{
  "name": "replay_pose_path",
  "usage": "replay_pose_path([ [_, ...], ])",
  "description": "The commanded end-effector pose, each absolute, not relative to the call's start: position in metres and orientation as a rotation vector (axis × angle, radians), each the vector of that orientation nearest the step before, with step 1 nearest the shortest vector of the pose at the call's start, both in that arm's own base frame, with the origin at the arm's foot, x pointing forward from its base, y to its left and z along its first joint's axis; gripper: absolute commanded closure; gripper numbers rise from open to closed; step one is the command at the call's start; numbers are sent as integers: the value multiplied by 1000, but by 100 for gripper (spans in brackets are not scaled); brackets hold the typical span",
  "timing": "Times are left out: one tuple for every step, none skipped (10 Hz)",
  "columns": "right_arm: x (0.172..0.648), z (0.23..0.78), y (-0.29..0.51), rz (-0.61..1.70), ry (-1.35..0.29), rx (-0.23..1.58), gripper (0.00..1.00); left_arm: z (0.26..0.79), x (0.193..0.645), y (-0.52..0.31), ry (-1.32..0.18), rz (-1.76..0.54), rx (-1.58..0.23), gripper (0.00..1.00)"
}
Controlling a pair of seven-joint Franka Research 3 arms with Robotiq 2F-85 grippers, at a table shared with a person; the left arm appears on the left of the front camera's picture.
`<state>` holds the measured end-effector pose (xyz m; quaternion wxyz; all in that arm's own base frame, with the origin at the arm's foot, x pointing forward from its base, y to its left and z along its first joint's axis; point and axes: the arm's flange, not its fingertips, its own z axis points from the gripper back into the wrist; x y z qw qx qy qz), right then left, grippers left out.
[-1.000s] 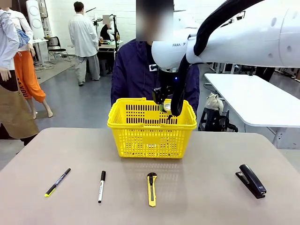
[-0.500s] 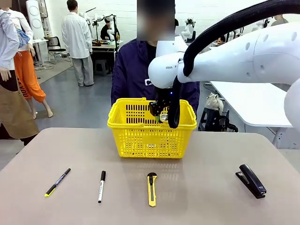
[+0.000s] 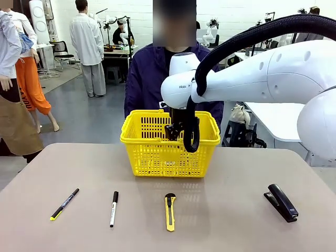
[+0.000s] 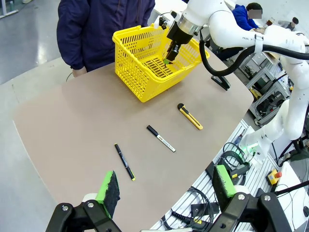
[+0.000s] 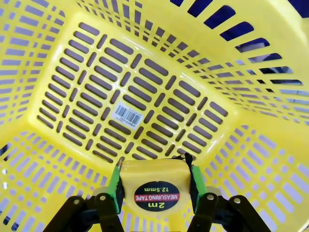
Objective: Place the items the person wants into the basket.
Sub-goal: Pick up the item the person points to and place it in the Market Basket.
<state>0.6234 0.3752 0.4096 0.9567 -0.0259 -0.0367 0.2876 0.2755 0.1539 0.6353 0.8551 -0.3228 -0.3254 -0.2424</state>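
Right gripper: we saw its green pads clenched on both sides of the tape measure, the arm reaching down from above into the mouth of the basket.
Tape measure: it sat between those fingers, label up, inside the basket's walls and over its slotted floor; we could not tell whether it touched the floor.
Left gripper: we saw it hanging high over the near table edge, fingers spread wide with nothing between them.
Basket: it stood upright at the far side of the table, just in front of the person in the navy jacket; a barcode sticker lay on its floor.
Pen: it lay on the near left of the table, beside the marker.
Utility knife: it lay near the middle, in front of the basket.
Stapler: it lay on the near right, well apart from the rest.
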Motion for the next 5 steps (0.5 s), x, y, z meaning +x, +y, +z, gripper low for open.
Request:
replay_pose_path([
  [632, 419, 376, 613, -66, -75, 35, 635, 275, 155, -699, -519, -691, 0],
  [632, 420, 376, 615, -66, -70, 35, 635, 275, 155, -699, -519, -691, 0],
  [631, 422, 375, 620, -69, -66, 33, 635, 275, 155, -699, -519, -691, 0],
  [631, 422, 375, 622, -64, -57, 19, 635, 275, 155, -699, -519, -691, 0],
  [632, 421, 375, 625, -64, -56, 13, 635, 275, 155, -699, -519, -691, 0],
])
